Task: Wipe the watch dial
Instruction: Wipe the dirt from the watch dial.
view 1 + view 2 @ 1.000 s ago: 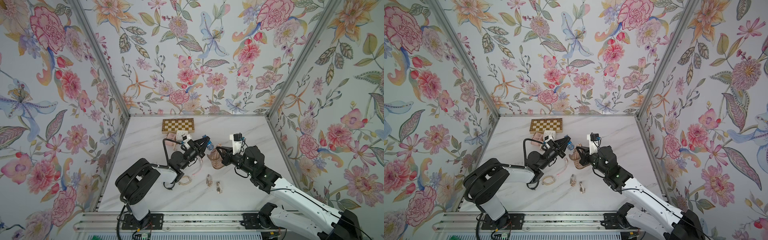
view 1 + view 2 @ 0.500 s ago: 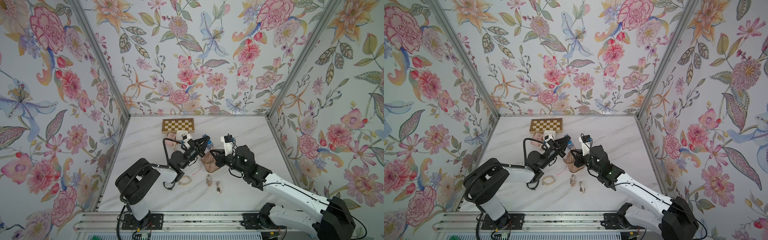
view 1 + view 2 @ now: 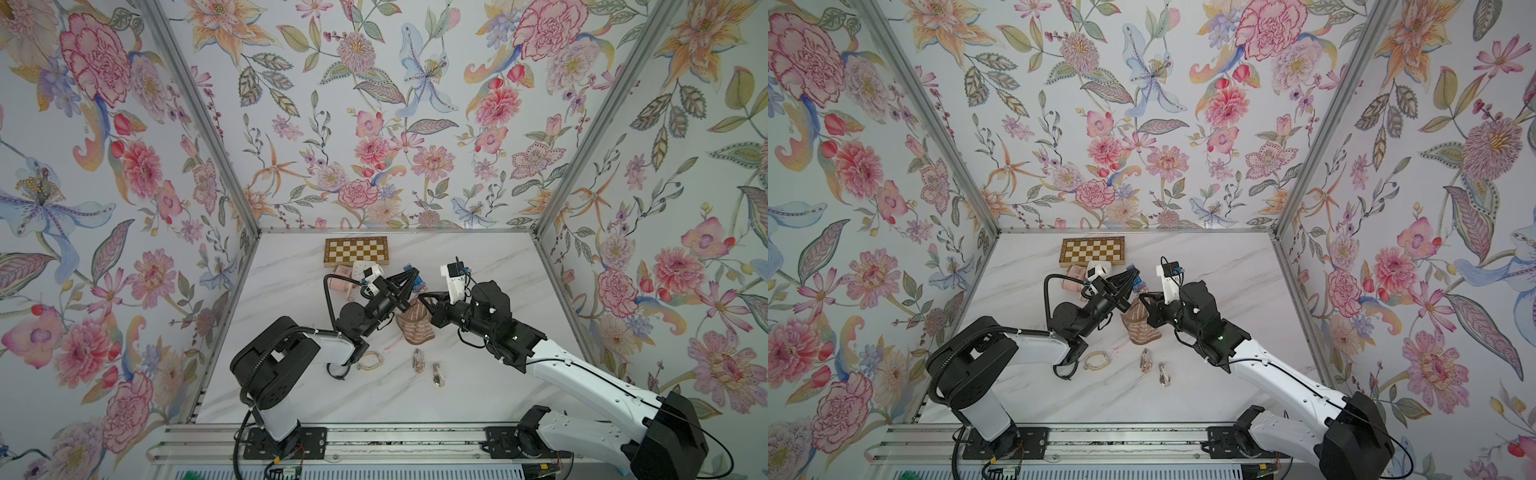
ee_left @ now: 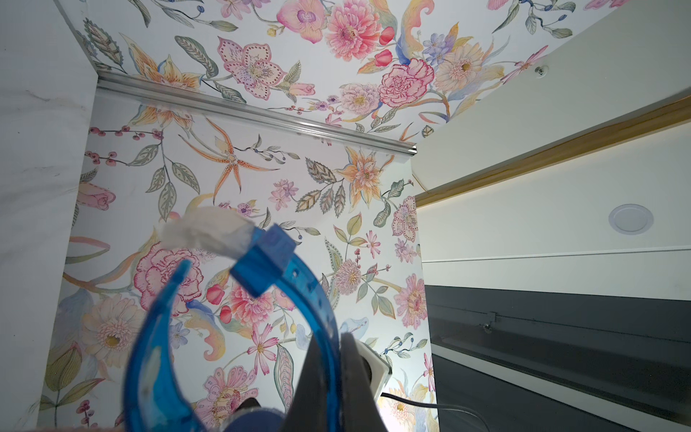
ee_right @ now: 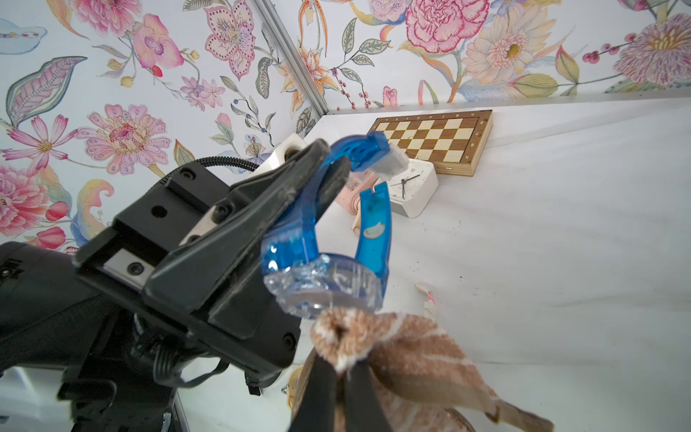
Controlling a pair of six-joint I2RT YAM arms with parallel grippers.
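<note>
L gripper clamped on strap; watch held in air over table. R gripper pinching cloth, tip touching dial. Watch prob light, slick plastic, strap bendy. Hold strap nr case, wipe gently.

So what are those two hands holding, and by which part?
The left hand pinches the translucent blue plastic watch by its strap; the right hand pinches a brown-and-white striped fluffy cloth by a bunched-up end.
</note>
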